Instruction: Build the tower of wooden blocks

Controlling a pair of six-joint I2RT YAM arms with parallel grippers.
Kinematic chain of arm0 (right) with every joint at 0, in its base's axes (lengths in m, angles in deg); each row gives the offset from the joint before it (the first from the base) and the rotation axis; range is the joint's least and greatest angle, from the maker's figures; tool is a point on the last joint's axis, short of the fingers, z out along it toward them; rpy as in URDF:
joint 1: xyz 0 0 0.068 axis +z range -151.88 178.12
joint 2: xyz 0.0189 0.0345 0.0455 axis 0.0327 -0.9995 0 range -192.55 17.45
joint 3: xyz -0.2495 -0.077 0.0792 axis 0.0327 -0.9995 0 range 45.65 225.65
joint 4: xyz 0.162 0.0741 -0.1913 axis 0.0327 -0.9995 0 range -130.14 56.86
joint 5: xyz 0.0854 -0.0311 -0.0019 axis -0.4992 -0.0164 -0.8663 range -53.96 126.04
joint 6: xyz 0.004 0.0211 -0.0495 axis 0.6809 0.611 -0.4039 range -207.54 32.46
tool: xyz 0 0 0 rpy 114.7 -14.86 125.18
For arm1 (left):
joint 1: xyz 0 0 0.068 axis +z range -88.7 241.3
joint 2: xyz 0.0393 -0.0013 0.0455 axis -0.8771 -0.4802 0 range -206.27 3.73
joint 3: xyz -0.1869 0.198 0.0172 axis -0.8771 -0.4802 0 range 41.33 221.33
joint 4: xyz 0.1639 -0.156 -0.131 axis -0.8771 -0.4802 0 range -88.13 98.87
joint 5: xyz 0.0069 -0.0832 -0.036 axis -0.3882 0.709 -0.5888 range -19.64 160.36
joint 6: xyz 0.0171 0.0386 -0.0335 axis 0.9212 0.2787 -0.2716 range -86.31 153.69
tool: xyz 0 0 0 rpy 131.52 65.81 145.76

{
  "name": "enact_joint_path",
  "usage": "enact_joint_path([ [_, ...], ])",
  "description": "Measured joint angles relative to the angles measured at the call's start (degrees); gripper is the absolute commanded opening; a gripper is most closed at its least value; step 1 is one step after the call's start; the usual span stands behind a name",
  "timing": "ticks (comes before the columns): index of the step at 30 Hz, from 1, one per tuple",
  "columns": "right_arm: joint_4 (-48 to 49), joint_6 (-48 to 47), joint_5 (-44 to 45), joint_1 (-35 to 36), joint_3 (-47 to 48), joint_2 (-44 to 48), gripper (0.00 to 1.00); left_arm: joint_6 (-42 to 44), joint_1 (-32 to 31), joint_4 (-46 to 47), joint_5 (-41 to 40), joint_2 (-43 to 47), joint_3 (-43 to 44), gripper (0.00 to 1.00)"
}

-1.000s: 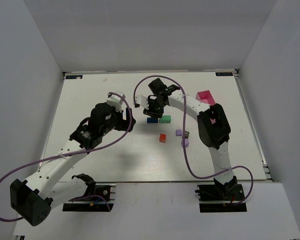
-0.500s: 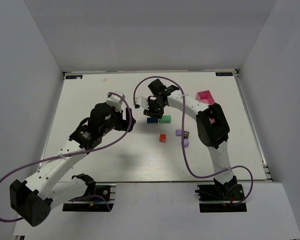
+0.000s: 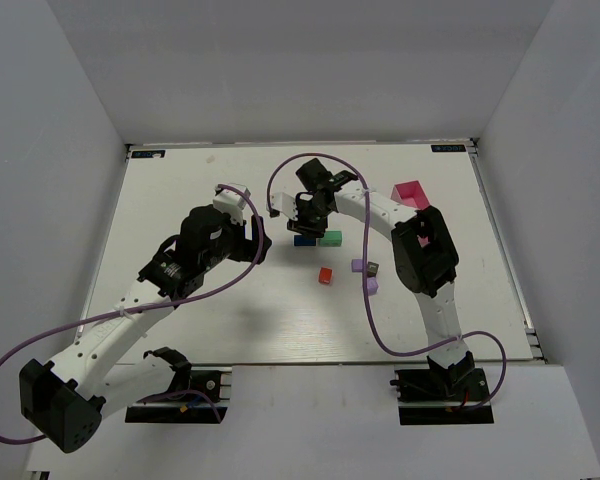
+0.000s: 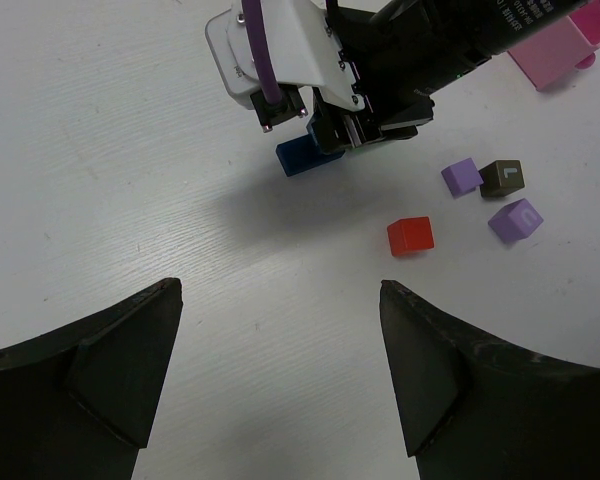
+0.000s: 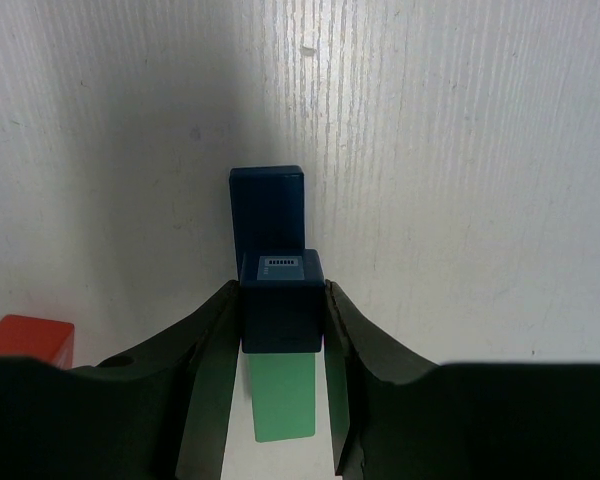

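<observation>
**While the right gripper (image 5: 283, 298) pinches a dark blue block (image 5: 282, 318), the left gripper (image 4: 280, 295) hangs wide apart**

When I look through the right wrist camera, I see the dark blue block in the middle of the frame. One finger presses on each of its sides. It has a small label on its top face. Right under it two more blocks lie end to end on the white table (image 3: 180, 200). The blue block (image 5: 267, 205) pokes out above it in the frame, and the green block (image 5: 283, 405) pokes out below it. I cannot tell if the held block touches them or floats just over them. A red block (image 5: 25, 335) peeks in at the lower left edge.

In the left wrist view, the two dark fingers fill the bottom corners, spread wide with nothing between them. Past them, the other arm fills the top middle of the frame. The red block sits right of the middle. Up and to the right of it are a purple block (image 4: 461, 178) and a dark block (image 4: 502, 177), just beside each other. A lilac block (image 4: 515, 219) lies near them, a bit lower. The pink tray (image 4: 550, 50) is in the upper right corner, well apart from the blocks.

From the top camera, all the blocks lie close to the middle of the table.
</observation>
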Motion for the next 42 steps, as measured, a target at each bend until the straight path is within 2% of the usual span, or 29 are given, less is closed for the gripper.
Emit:
enact_joint_path([
  [29,0.1,-0.5,0.3,0.0,0.2,-0.9,0.32,0.0,0.0,0.0,0.0,0.0,0.0,0.91],
  [32,0.0,-0.5,0.3,0.0,0.2,-0.9,0.35,0.0,0.0,0.0,0.0,0.0,0.0,0.91],
  [36,0.0,-0.7,0.3,0.0,0.2,-0.9,0.48,0.0,0.0,0.0,0.0,0.0,0.0,0.91],
  [42,0.0,-1.4,0.2,0.0,0.2,-0.9,0.60,0.0,0.0,0.0,0.0,0.0,0.0,0.91],
])
